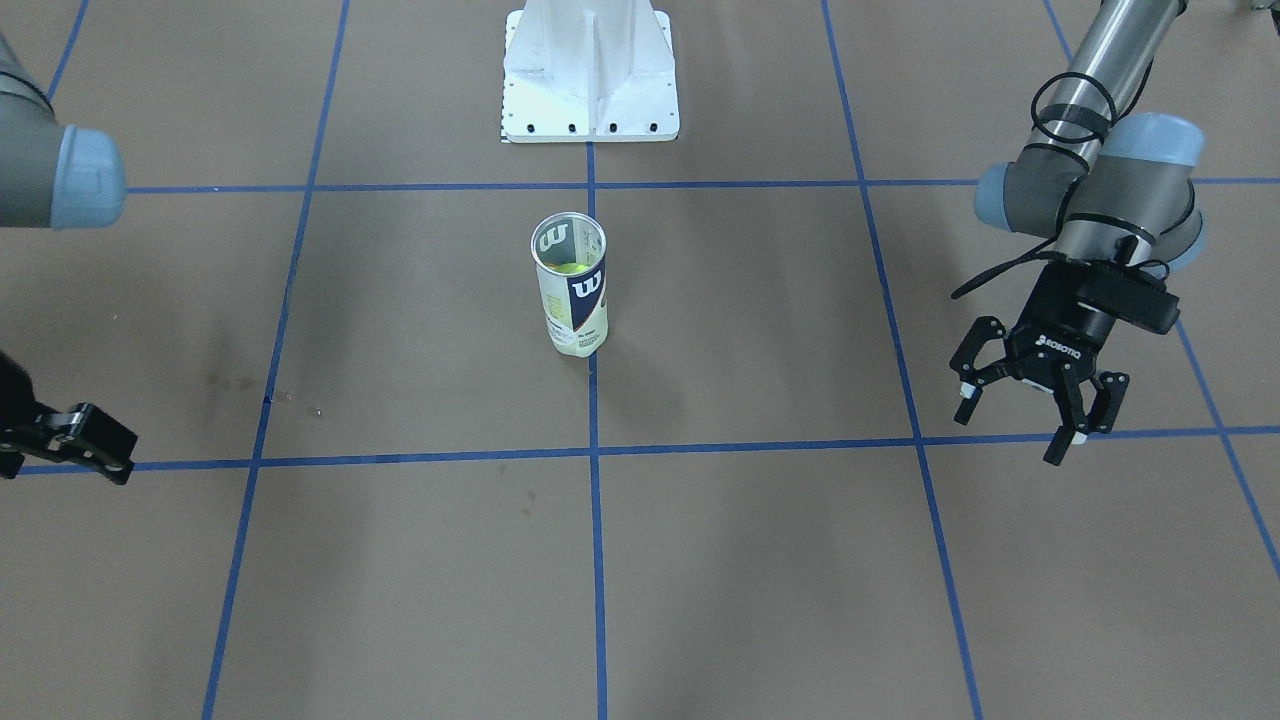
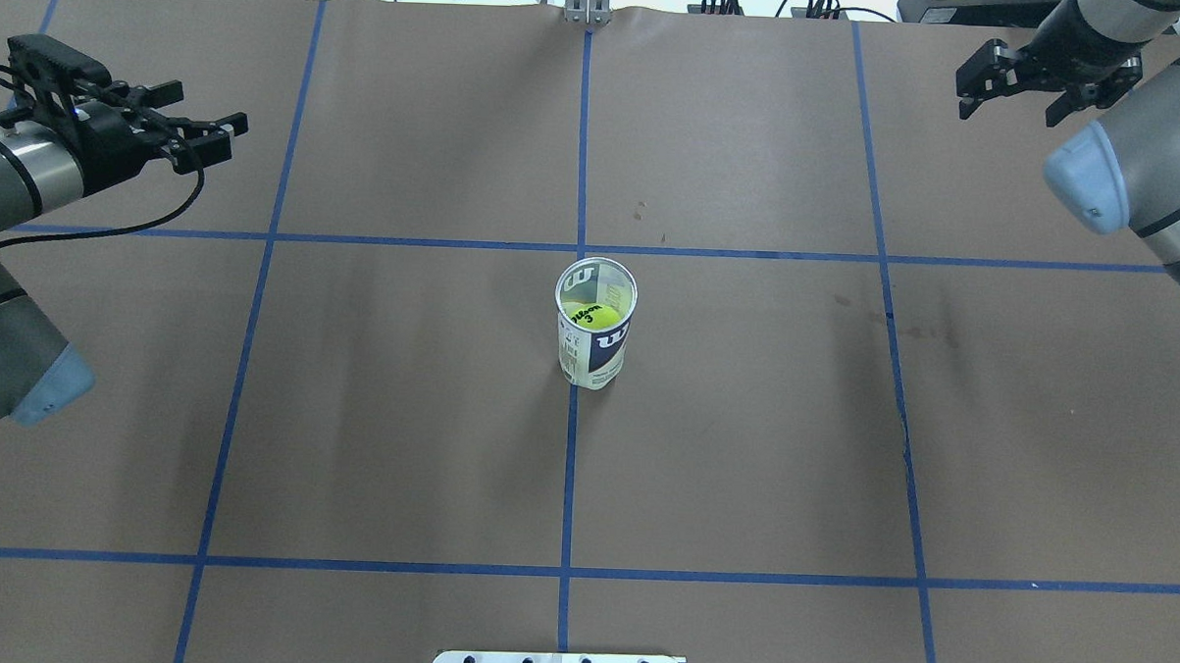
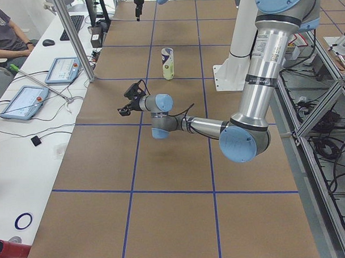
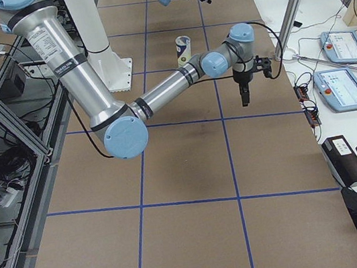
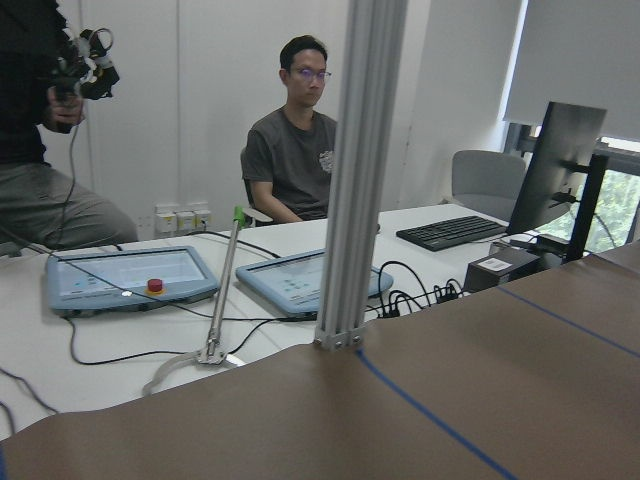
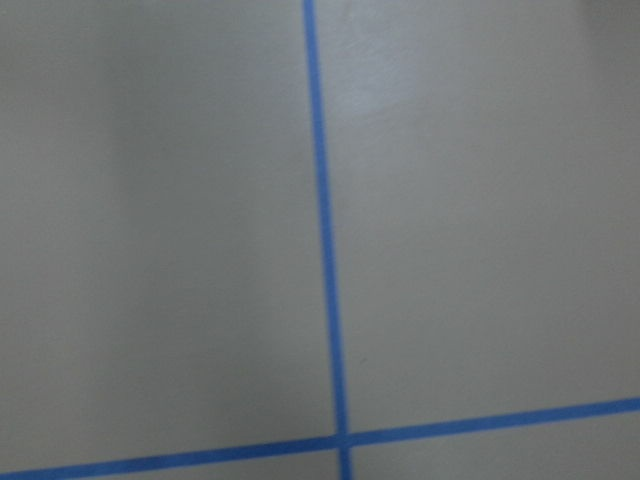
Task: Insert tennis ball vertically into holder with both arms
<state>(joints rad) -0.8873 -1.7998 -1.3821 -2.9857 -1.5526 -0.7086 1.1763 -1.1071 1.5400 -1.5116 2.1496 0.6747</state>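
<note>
The holder (image 1: 570, 290), a clear can with a white and navy label, stands upright at the table's centre. It also shows in the overhead view (image 2: 594, 346) and both side views (image 3: 168, 63) (image 4: 183, 50). A yellow tennis ball (image 2: 591, 315) sits inside it, also seen through the rim from the front (image 1: 572, 268). My left gripper (image 1: 1015, 430) (image 2: 226, 127) (image 3: 126, 108) is open and empty, far off to the holder's side. My right gripper (image 2: 1008, 111) (image 4: 244, 96) is open and empty at the table's far corner, pointing down at bare tabletop. Only its edge shows in the front view (image 1: 80, 445).
The white robot base (image 1: 590, 75) stands behind the holder. An aluminium post (image 5: 355, 170), control tablets (image 5: 130, 275) and a seated operator (image 5: 295, 150) lie beyond the table's far edge. Blue tape lines (image 6: 325, 240) grid the brown table.
</note>
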